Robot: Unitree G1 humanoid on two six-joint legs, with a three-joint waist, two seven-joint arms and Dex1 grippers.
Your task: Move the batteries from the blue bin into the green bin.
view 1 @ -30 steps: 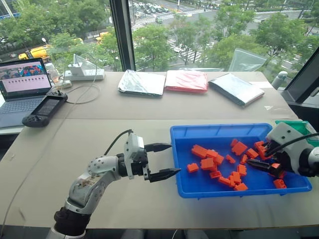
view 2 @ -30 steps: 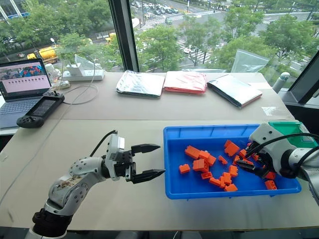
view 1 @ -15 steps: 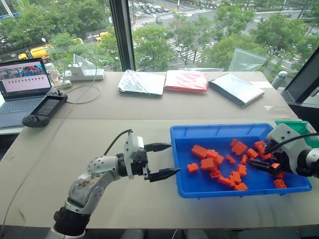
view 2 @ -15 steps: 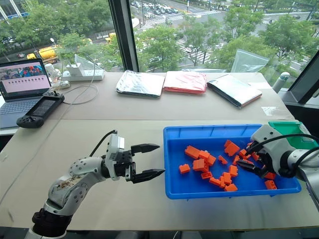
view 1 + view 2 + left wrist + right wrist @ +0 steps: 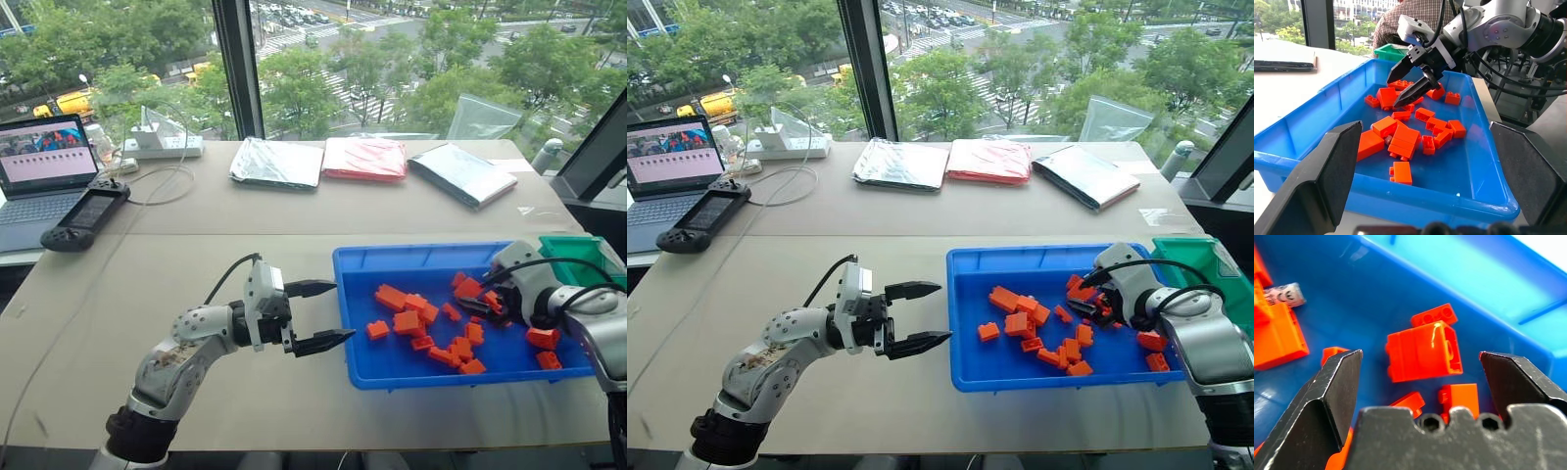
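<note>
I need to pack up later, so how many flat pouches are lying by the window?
3, in a row across the far side of the table: left silver pouch, red pouch in the middle, right silver pouch. Another could lie hidden beneath one.

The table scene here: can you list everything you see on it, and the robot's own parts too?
Orange plastic studded bricks: many, in the blue tray.
Blue plastic tray: one, table's right front.
Green plastic bin: one, beyond the tray's right end.
Foil pouches: two silver, one red between them, far side.
Laptop: one, open, far left.
Black handheld controller: one, beside the laptop.
White power strip: one, by the window.
Left gripper: open, left of the tray.
Right gripper: open, over the bricks.
</note>
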